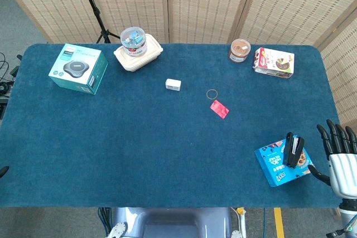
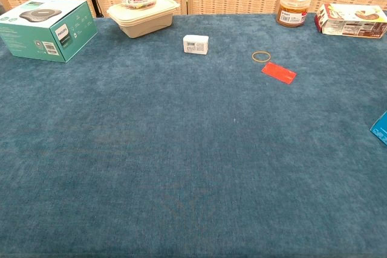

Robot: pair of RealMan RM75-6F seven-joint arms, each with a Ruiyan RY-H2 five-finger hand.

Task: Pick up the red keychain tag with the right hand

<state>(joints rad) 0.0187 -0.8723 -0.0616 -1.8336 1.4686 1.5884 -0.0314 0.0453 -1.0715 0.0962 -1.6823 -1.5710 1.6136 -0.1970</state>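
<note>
red keychain tag (image 1: 219,108); blue table cloth (image 1: 139,149); teal box (image 1: 78,68)

Woven wicker screen panels (image 1: 206,4) behind, blue-carpeted table (image 1: 139,149), grey floor (image 1: 25,23), black tripod legs (image 1: 95,15)

A staged lab test area: woven wicker folding screens (image 1: 206,4), a black tripod stand (image 1: 95,9), a blue felt-covered table (image 1: 139,149) beyond the robot hand (image 1: 339,154).

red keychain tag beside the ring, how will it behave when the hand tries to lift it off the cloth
The flat red rectangular keychain tag lies flush on the blue cloth-covered table, so it probably offers little edge to pinch and may slide before lifting. It looks thin and small, likely very light. The thin metal ring seems separate and would probably stay on the cloth.
</note>
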